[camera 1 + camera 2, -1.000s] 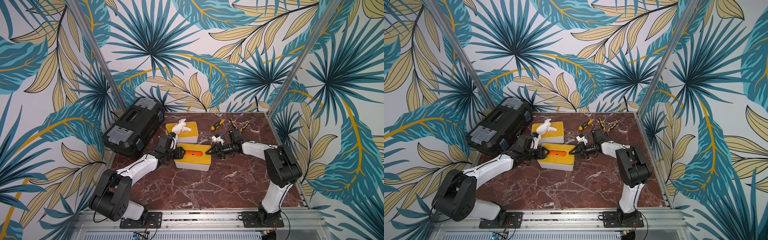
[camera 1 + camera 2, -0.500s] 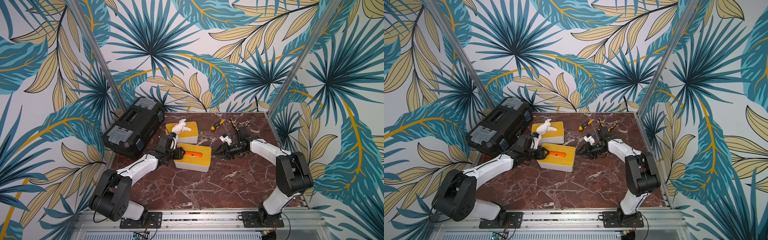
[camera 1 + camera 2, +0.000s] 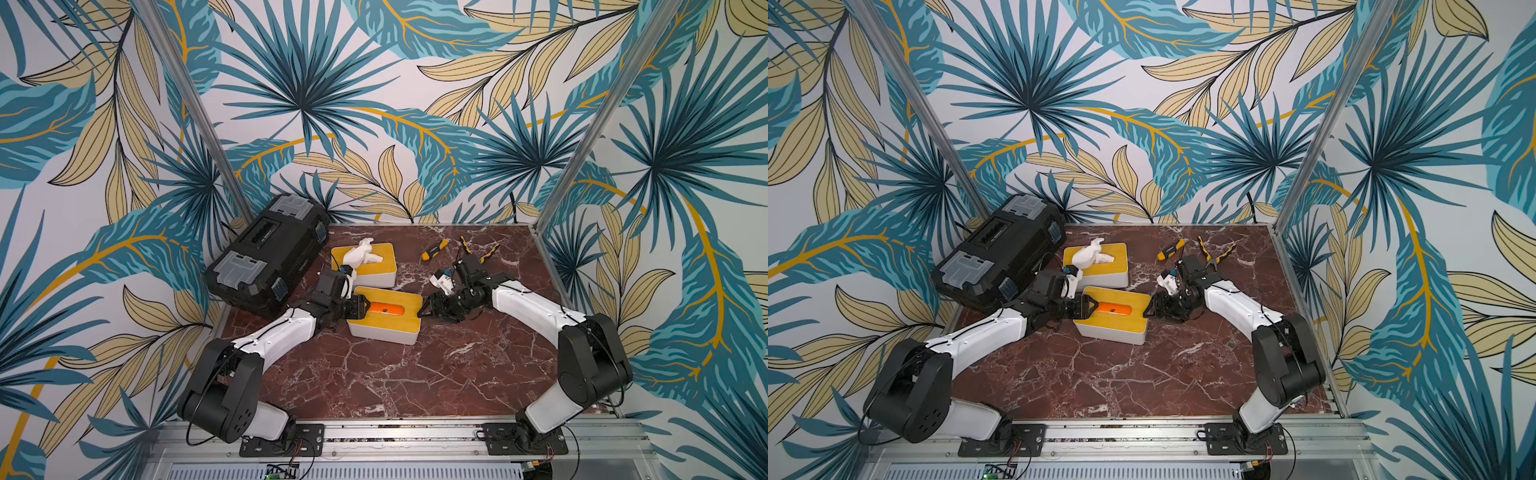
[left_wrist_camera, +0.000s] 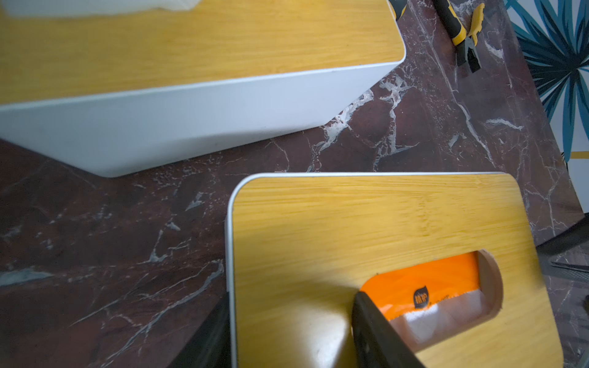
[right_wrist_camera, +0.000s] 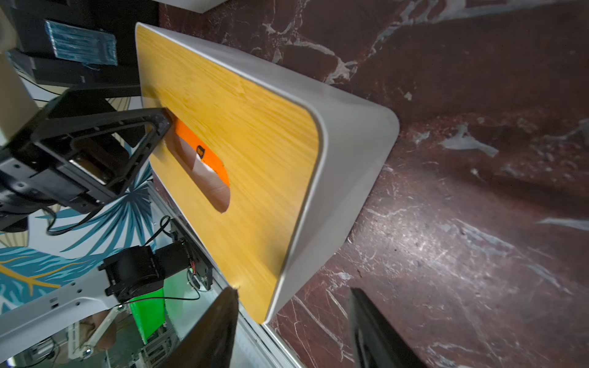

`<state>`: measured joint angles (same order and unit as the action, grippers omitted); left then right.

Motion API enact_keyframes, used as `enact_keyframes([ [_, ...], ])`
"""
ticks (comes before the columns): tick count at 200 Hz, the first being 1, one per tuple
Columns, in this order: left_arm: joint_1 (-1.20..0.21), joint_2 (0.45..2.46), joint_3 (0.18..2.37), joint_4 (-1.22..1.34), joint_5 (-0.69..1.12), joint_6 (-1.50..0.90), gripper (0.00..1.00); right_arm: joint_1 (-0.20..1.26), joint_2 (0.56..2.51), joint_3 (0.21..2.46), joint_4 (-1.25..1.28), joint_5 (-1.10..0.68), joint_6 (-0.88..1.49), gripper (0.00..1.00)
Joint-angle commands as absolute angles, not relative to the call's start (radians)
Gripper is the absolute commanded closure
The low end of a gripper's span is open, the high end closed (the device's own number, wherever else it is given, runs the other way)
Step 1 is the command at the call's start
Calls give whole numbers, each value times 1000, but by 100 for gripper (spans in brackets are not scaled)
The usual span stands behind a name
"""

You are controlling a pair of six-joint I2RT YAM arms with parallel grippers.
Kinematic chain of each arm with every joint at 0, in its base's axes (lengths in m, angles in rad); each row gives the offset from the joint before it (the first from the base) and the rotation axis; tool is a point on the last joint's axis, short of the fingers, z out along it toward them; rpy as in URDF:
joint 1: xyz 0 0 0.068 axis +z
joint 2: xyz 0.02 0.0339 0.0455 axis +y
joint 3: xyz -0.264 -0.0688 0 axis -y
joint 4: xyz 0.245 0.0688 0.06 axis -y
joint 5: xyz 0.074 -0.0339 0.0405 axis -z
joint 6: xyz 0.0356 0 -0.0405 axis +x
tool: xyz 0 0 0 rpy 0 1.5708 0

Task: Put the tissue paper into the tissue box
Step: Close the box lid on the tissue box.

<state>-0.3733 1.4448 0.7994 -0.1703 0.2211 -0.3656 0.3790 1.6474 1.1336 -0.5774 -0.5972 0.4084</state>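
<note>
I'm driving a lab robot cell: leaf-print panels (image 3: 374, 104) on aluminium posts (image 3: 195, 112) wall a marble tabletop (image 3: 374, 374), mounting rail (image 3: 395, 430) at six o'clock

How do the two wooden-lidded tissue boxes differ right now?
The far box has white tissue sticking out of its slot; the near box shows only an orange pack inside. The left gripper clasps the near box's end; no gripper holds the far box. Both have wooden lids and white walls.

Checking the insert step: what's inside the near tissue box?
Through the slot of the near tissue box, an orange tissue pack shows, partly under a finger of the left end effector. The wooden lid hides the rest inside.
</note>
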Motion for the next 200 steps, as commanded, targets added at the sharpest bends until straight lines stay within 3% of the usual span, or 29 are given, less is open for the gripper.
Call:
enact_keyframes([
  [1,-375,1439,813,-244,201,-359,57,388,1709,1145,-623,-429,424,39],
  [52,-376,1430,814,-241,226,-348,52,462,1836,1206,-746,-194,385,43],
  [114,-385,1225,811,-248,251,-360,22,482,1743,1219,-747,-192,391,44],
  [136,-422,1152,841,-288,221,-353,17,503,1760,1229,-745,-191,394,44],
  [162,-511,1160,924,-402,113,-336,16,525,1770,1224,-716,-180,414,45],
  [200,-607,1306,1063,-573,-19,-321,24,548,1753,1204,-667,-174,452,45],
])
